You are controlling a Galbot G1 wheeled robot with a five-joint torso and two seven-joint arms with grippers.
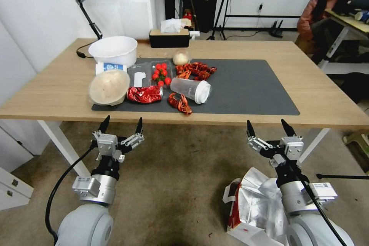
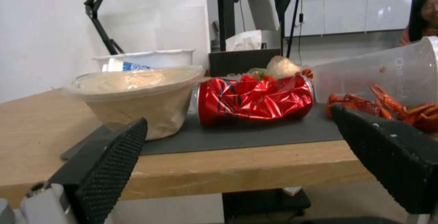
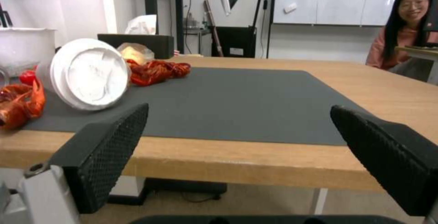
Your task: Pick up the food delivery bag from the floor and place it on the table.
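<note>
Food delivery bag (image 1: 255, 203): on floor (image 1: 173, 184), robot's right side, directly under right arm; mouth open upward, crumpled silver foil lining, red side panel, white strap handle at left edge. Not yet lifted.

Right gripper (image 1: 268, 128): raised before table (image 1: 57, 92) edge, jaws spread wide, nothing held; knurled black pads (image 3: 112, 155).

Left gripper (image 1: 120, 124): same height on left side, jaws wide apart, empty; fingertips (image 2: 114, 165) facing table edge.

Step in hand, as judged: reach for bag. Best done by lowering right gripper well below table edge, closing on strap or stiff rim rather than loose foil; foil probably too slack to bear weight. Exact strap position partly hidden behind right arm, so uncertain.

Landing spot: bare right half of dark grey mat (image 1: 246, 84), matte, flat.

Left half of mat, 1 cluster: lidded beige bowl (image 1: 109, 86), crushed glossy red can (image 1: 145, 94), tipped translucent cup (image 1: 191, 90) with white lid, red crayfish (image 1: 180, 103), cherry tomatoes (image 1: 161, 73). White bowl (image 1: 113, 50) behind.
</note>
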